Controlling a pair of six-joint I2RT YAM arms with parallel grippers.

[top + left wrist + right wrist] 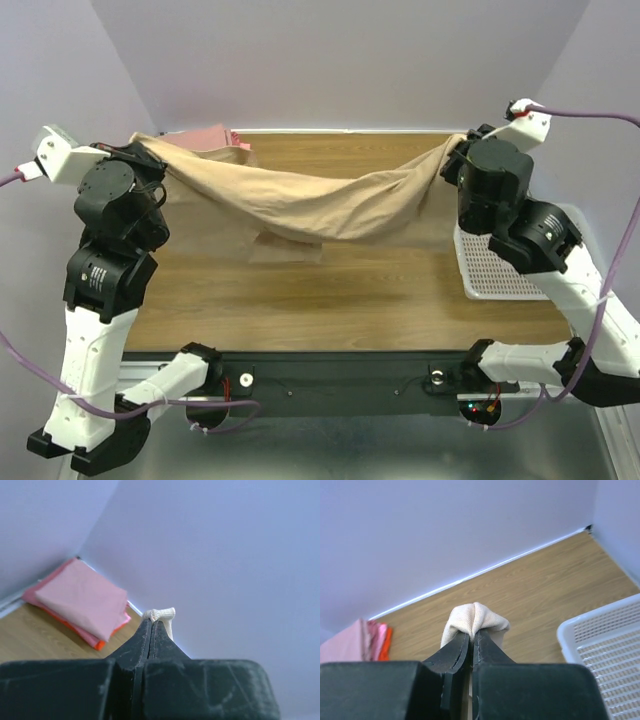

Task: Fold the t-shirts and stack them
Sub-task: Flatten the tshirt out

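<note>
Where brown wood-grain table (pixel 380 290) fills your view, plain tan cloth t-shirt (pixel 320 205) hangs stretched above it, sagging at middle. At right edge, white plastic mesh basket (pixel 495 270). In far-left corner, folded salmon-pink and orange-red t-shirts (pixel 82 597), stacked flat. Your left gripper (pixel 151 625) and right gripper (pixel 471 635) each pinched tight on one shirt end.

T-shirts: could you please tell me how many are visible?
4: tan t-shirt held between left pincer and right pincer; light pink, salmon and orange t-shirts stacked far left. More may be hidden.
</note>
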